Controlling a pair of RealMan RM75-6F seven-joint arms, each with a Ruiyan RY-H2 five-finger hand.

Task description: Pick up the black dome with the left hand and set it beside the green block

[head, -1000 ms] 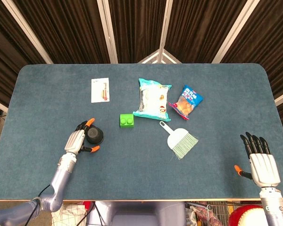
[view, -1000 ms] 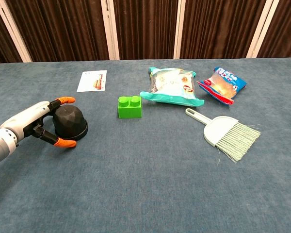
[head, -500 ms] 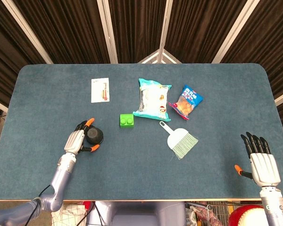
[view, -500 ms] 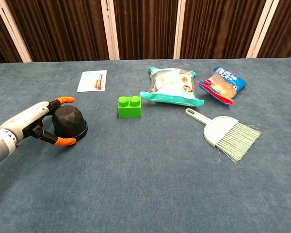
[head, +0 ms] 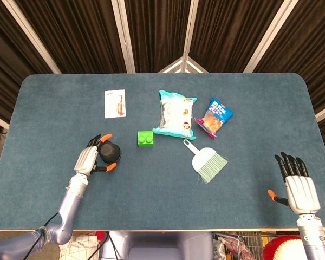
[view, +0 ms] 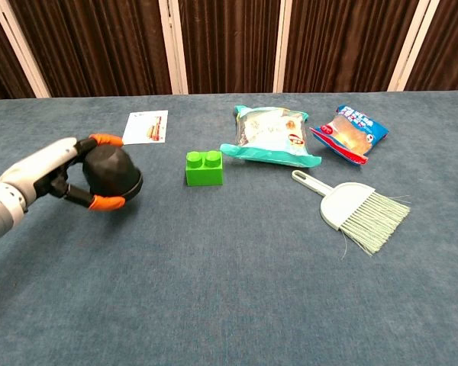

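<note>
My left hand (head: 91,158) (view: 57,174) grips the black dome (head: 109,153) (view: 111,173), orange fingertips on its far and near sides, and the dome looks lifted a little off the table. The green block (head: 145,138) (view: 204,168) stands to the right of the dome, a short gap away. My right hand (head: 296,180) hangs at the table's near right edge, fingers straight and apart, holding nothing; only the head view shows it.
A white card (head: 115,103) (view: 146,126) lies behind the dome. Right of the block are a teal snack bag (head: 175,113) (view: 271,136), a red-blue candy bag (head: 214,117) (view: 349,133) and a pale green hand brush (head: 207,161) (view: 354,208).
My left hand has raised the dome slightly and carried it a little toward the green block. The right hand has barely moved.
</note>
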